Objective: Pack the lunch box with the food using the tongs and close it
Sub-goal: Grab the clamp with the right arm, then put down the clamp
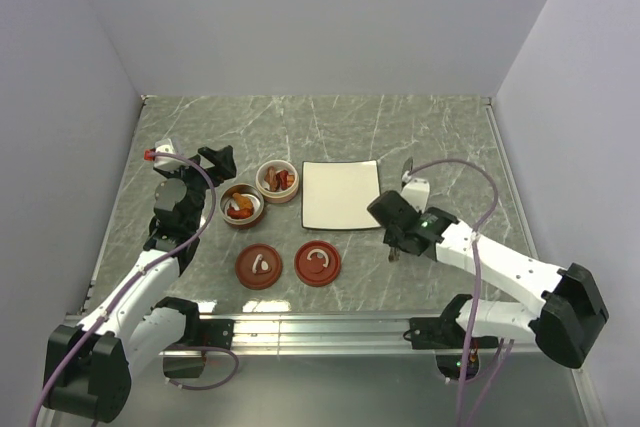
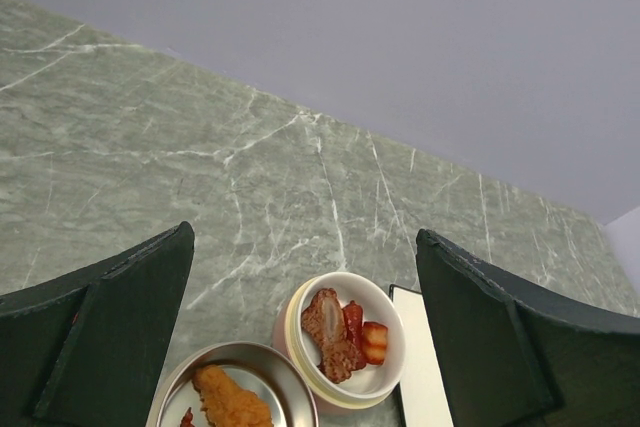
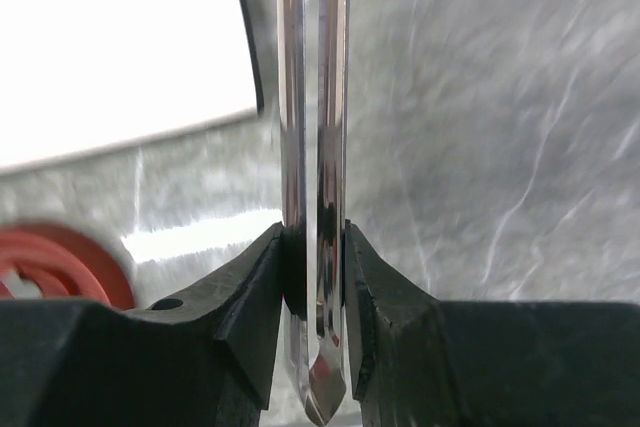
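Note:
The lunch box stands as two open round containers, a steel one [image 1: 241,205] and a pale pink one [image 1: 278,180], both with food in them. In the left wrist view, dark red-brown pieces of food [image 2: 345,332] lie in the pink container [image 2: 392,372], and an orange fried piece [image 2: 232,399] lies in the steel one [image 2: 285,387]. My left gripper [image 1: 215,159] hangs open high above the table. My right gripper [image 1: 395,244] is shut on the silver tongs [image 3: 314,147], their two arms pressed close together. The tongs' far end [image 1: 406,168] pokes out right of the plate.
A white square plate [image 1: 340,194] lies between the containers and the right gripper, its corner showing in the right wrist view [image 3: 120,47]. Two red-brown lids [image 1: 258,266] [image 1: 318,263] with white handles lie near the front. Walls enclose the table on three sides.

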{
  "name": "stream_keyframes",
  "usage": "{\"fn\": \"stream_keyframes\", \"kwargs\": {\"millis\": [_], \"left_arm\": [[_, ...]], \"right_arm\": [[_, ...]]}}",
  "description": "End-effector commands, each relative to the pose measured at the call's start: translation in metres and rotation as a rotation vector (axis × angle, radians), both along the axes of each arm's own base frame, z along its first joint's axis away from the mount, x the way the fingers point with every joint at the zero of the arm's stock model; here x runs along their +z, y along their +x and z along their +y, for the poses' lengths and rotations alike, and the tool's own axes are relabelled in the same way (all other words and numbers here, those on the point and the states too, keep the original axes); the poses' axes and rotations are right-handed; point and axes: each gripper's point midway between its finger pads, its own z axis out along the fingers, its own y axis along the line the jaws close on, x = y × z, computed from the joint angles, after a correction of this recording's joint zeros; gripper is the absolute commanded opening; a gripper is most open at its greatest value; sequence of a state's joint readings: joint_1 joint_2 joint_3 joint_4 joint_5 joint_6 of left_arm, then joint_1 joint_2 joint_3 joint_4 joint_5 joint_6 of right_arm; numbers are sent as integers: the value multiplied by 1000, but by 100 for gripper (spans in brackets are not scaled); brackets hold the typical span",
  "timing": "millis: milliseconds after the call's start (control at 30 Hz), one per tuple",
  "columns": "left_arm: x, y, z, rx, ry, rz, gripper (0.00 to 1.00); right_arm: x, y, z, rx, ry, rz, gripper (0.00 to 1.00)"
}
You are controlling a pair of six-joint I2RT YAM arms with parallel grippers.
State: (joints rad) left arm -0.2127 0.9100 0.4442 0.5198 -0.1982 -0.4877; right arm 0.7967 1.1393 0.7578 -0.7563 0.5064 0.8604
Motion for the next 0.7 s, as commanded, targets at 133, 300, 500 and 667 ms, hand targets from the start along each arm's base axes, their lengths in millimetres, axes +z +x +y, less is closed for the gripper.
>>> {"fn": "stream_keyframes", "kwargs": {"millis": [133, 300, 500, 667], "left_arm": [[20, -3, -1, -12, -18, -69, 100], [19, -3, -1, -13, -17, -66, 99], [21, -5, 1, -7, -20, -75, 100], [21, -5, 1, -8, -22, -75, 99]], "right_arm": [[39, 64, -22, -35, -46, -107, 34], [38, 95, -21, -4, -39, -77, 35], [4, 115, -31, 0, -77, 38, 35], [-20, 114, -48, -27, -104, 105, 36]]}}
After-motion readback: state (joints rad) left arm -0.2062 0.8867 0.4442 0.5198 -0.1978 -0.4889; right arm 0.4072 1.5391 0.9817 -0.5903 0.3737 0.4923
